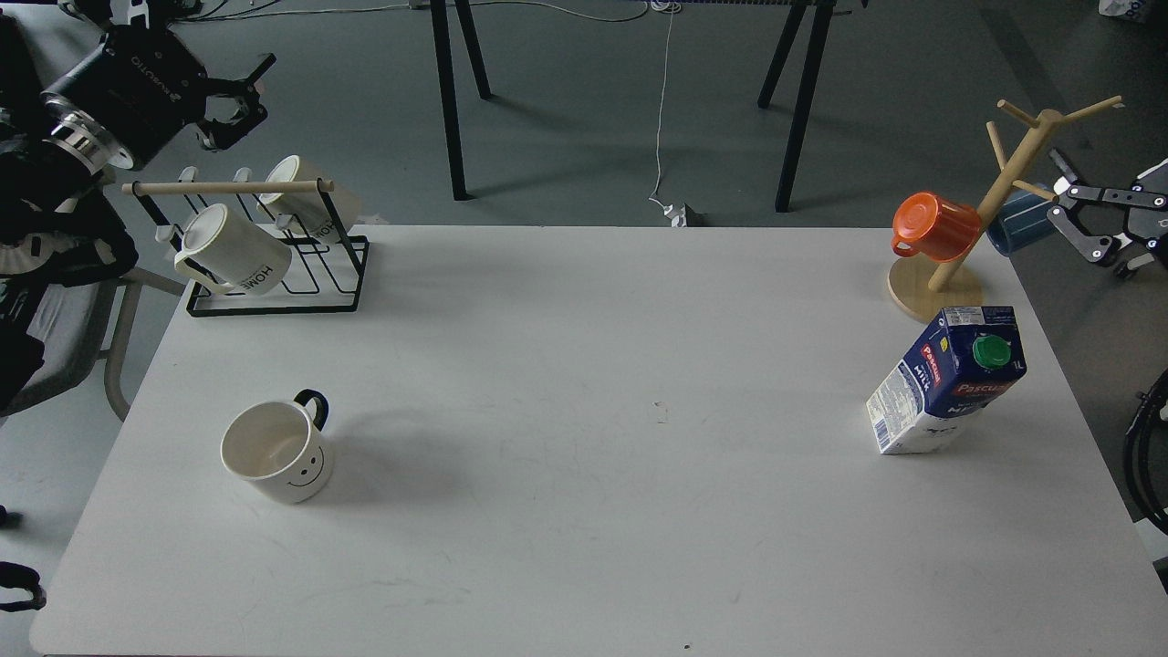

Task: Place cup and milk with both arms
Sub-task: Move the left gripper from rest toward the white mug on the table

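Observation:
The cup point(278, 452), white with a black handle and a smiley face, stands upright at the table's front left. The milk point(949, 380), a blue and white carton with a green cap, stands at the right side of the table. My left gripper point(235, 99) is open and empty, high at the far left above and behind the mug rack, well away from the cup. My right gripper point(1075, 214) is open and empty at the far right edge, beyond the wooden mug tree, behind and above the milk.
A black wire rack point(274, 265) with a wooden bar holds two white "HOME" mugs point(233, 251) at the table's back left. A wooden mug tree point(990, 205) at the back right carries an orange mug point(933, 225) and a blue mug point(1020, 220). Table legs stand behind the white table point(593, 456).

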Motion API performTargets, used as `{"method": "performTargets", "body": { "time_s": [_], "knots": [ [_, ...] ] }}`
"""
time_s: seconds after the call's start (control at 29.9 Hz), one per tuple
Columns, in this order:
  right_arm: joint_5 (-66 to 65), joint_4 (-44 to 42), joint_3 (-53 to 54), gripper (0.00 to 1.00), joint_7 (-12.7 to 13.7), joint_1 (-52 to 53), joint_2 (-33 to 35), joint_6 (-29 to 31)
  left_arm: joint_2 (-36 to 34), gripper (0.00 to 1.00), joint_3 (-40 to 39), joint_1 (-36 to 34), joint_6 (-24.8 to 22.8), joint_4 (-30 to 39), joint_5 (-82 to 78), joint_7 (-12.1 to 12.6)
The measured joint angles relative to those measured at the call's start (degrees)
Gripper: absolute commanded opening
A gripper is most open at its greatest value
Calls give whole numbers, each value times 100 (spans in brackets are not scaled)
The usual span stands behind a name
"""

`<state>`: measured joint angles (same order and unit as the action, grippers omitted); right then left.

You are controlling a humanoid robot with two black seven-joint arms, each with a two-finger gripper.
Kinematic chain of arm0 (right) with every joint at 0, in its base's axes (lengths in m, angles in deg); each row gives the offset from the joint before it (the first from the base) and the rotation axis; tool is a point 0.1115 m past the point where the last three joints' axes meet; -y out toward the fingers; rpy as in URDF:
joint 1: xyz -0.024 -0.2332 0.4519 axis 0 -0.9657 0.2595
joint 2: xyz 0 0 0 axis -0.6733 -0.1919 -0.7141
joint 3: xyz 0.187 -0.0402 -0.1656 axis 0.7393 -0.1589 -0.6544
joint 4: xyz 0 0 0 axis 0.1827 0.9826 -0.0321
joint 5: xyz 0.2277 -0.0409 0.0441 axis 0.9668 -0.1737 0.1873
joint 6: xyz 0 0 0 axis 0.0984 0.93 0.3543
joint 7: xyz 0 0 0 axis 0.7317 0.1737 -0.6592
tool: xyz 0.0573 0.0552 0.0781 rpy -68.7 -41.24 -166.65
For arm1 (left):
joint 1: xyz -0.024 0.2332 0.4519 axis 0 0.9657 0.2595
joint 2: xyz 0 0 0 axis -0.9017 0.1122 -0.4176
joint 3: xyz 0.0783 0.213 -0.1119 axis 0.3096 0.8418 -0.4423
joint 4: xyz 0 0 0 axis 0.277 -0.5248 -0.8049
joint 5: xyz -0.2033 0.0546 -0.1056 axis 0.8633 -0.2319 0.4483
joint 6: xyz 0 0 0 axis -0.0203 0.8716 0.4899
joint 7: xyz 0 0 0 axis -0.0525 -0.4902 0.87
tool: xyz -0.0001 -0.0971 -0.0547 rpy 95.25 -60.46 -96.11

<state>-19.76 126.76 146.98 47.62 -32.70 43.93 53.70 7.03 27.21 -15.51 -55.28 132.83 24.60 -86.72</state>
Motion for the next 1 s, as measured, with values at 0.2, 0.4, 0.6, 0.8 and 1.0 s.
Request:
{"method": "performTargets", "body": {
  "time_s": [0.2,0.4,0.6,0.8,1.0],
  "knots": [
    [0,7,-10,99,2,1,29,4,-87,100,-64,-20,0,-191,137,-111],
    [0,1,-11,99,2,-6,13,6,-38,100,-99,-22,0,-263,162,-151],
    [0,0,-15,99,2,-48,0,6,100,100,-29,45,0,-263,96,-146],
    [0,-1,-15,99,2,-72,11,6,-384,100,38,210,-1,-241,-717,-147],
    [0,-3,-11,99,0,-81,5,5,-1368,100,52,593,-1,-236,-1070,-187]
  ]
}}
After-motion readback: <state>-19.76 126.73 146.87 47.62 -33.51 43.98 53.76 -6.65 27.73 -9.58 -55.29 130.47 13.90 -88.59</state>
